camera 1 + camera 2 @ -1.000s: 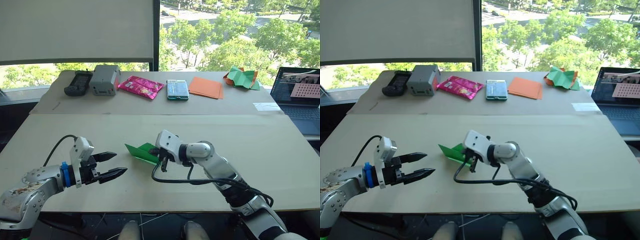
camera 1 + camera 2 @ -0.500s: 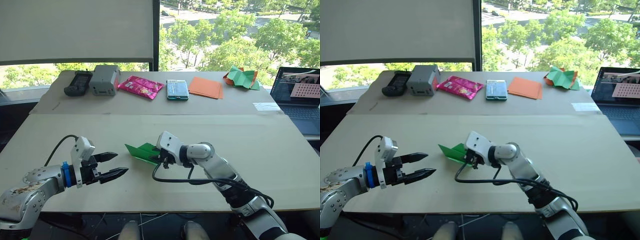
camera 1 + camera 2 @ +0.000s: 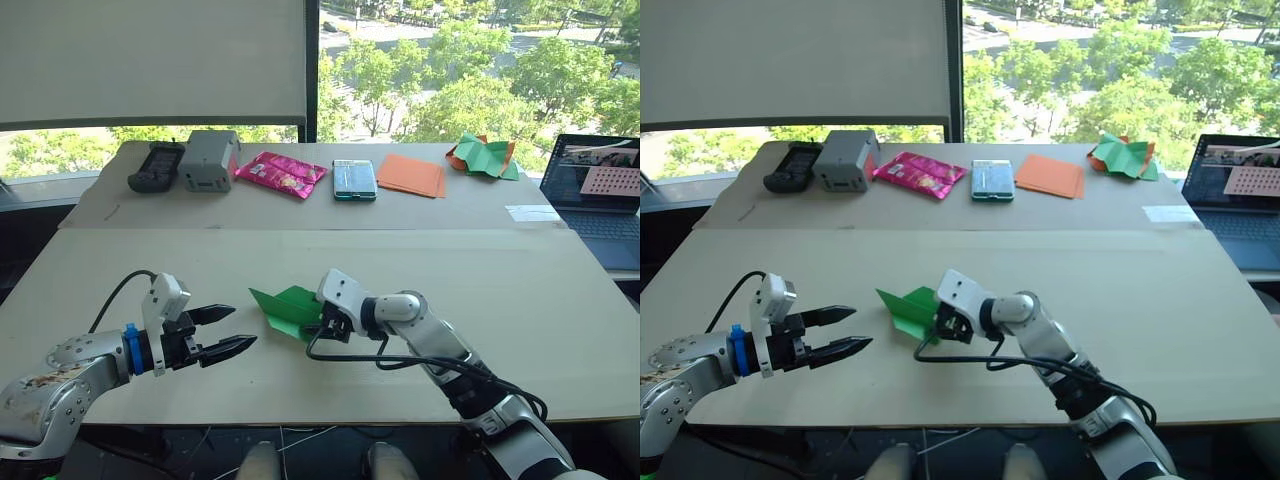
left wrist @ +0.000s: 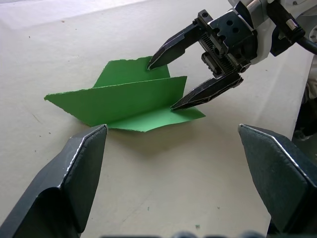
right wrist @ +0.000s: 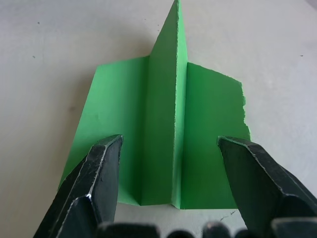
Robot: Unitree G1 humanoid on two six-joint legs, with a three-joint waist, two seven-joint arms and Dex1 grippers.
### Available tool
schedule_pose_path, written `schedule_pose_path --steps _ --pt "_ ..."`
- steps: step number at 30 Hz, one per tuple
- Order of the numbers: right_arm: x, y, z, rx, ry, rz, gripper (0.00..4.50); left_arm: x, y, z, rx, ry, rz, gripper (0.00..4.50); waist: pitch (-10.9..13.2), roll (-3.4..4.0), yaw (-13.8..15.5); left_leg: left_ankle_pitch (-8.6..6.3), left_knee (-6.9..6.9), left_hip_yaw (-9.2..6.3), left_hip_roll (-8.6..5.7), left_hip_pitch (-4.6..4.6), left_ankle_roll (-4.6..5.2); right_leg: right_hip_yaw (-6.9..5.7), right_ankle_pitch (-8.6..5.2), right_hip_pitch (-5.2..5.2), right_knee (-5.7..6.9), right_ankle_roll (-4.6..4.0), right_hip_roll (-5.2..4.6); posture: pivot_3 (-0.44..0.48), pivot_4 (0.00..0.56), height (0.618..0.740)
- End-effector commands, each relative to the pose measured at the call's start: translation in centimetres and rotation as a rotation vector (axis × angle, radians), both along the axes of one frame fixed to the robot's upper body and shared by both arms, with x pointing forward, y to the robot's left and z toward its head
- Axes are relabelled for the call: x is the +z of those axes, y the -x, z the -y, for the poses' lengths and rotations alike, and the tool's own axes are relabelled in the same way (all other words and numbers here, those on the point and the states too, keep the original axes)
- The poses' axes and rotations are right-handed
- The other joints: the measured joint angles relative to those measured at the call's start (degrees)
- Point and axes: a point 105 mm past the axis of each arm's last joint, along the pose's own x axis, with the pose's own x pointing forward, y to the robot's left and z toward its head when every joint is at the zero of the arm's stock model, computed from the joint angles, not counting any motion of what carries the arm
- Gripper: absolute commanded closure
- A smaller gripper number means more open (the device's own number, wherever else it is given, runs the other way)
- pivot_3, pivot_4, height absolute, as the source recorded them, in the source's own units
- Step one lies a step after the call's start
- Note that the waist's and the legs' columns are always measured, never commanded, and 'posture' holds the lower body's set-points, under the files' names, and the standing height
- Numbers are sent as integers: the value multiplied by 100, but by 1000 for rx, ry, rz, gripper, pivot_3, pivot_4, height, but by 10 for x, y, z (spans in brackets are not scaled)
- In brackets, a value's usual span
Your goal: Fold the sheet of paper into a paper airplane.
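The bright green sheet of paper (image 3: 288,307), folded into a pointed paper airplane shape, rests on the table in front of me. Its middle fold stands upright between two flat wings (image 5: 168,124). My right gripper (image 3: 319,323) is open at the paper's blunt rear end. One finger sits on each side of the upright fold (image 4: 130,99), and neither finger (image 4: 205,89) pinches it. My left gripper (image 3: 240,326) hovers open a short way to the left of the paper's pointed tip, holding nothing.
Along the far table lie a black device (image 3: 155,166), a grey box (image 3: 208,158), a pink packet (image 3: 282,172), a small teal box with a clear lid, flat orange sheets (image 3: 412,175) and a crumpled green-and-orange heap (image 3: 484,156). A laptop (image 3: 598,190) stands at the right edge.
My right gripper has opened and let go of the green paper. The paper has shifted slightly toward me and its wings have spread. The left arm has stayed still.
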Motion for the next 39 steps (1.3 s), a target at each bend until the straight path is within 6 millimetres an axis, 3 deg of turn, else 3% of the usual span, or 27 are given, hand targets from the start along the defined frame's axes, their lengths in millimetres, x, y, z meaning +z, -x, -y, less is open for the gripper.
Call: schedule_pose_path --steps 1,10,16,22,24,28,30,35,39 --pt "8 -1 -4 5 -16 15 1353 8 2 5 -24 -4 34 0 0 0 0 0 0 0 0 1 0 0 0 1 1 0 0 0 150 706" --pt "4 -1 -7 9 -12 7 4370 8 2 5 -22 -2 36 0 0 0 0 0 0 0 0 1 0 2 1 1 2 1 2 0 150 706" --pt "10 0 -8 20 -24 21 4477 13 1 9 -36 13 55 0 -1 -1 1 0 1 0 0 1 1 3 3 2 2 1 2 0 150 706" --pt "32 -1 -2 -24 -97 48 4477 16 0 16 -65 14 75 0 -1 -2 6 1 1 0 0 0 1 4 10 3 3 2 3 0 150 706" --pt "48 -12 20 -160 -162 68 4477 22 -3 22 -75 -7 120 0 -1 -2 25 1 2 -1 0 2 1 4 16 6 2 1 3 0 150 706" --pt "66 -35 85 -509 -220 97 4477 28 -6 33 -91 -88 213 0 -3 -2 126 1 9 1 -1 -8 0 4 25 6 0 -2 3 0 150 706" --pt "69 -42 127 -718 -206 107 4477 27 -9 39 -102 -163 281 0 -3 -1 151 0 10 3 -2 -7 -1 6 25 7 -5 -3 3 0 150 706" --pt "60 -40 212 -1147 -187 61 4477 35 -14 60 -165 -170 391 0 -5 6 140 0 10 6 -1 -9 0 8 27 4 -4 -4 3 0 150 706" --pt "47 -34 248 -1309 -141 26 4477 51 -17 77 -205 -84 437 0 -8 11 125 9 12 5 -2 -13 14 8 37 8 -4 -2 4 0 150 706"
